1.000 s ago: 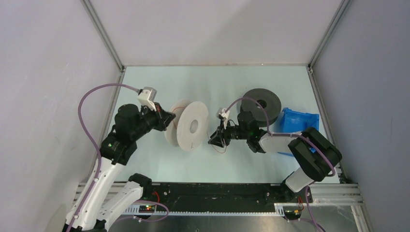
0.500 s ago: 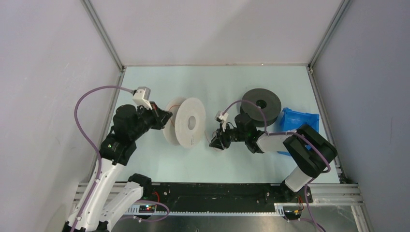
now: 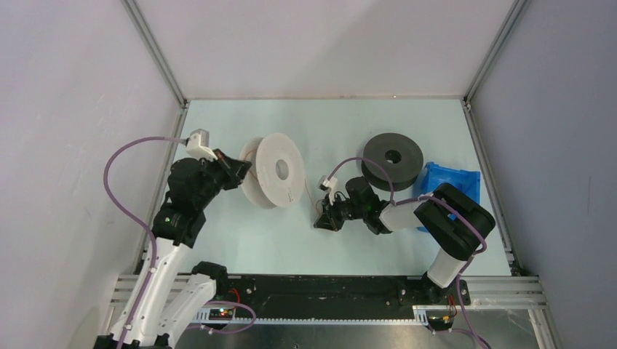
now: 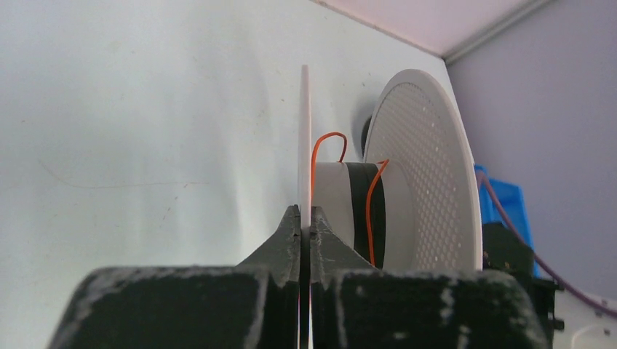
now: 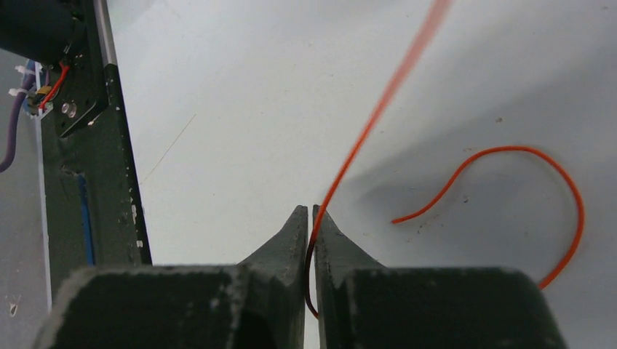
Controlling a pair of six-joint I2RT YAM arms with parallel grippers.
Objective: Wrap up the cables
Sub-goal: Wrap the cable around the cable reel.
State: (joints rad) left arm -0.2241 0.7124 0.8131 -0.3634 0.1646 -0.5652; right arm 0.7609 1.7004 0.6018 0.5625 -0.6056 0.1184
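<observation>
1. Since a second ago, the left gripper (image 3: 244, 169) has carried the white plastic flanged spool (image 3: 271, 156) farther back and towards the left wall. The right gripper (image 3: 322, 220) has drawn nearer the arm bases and its fingers have come together.
2. The left gripper's fingers are pressed onto the thin rim of the spool's near flange, holding the spool on edge.
3. The thin orange-red cable (image 5: 367, 138) lies partly round the spool's hub, crossing a black band there, with one small loop standing off it.
4. The right gripper is clamped on that cable, and the strand passes between its fingertips. A loose orange curl lies on the surface just to their right.
5. The pale mint tabletop (image 3: 327, 123) is matt, with faint scratches and a few specks near the curl.
6. A dark grey flanged spool (image 3: 407, 156) lies flat towards the back right, with a blue plastic bin (image 3: 455, 182) just beside it at the table's right edge.
7. Plain lilac-grey walls (image 3: 327, 43) enclose the table on three sides, and slanting aluminium corner posts (image 3: 156, 58) stand at the rear corners.
8. A black rail (image 3: 327, 287) runs along the near edge between the arm bases.
</observation>
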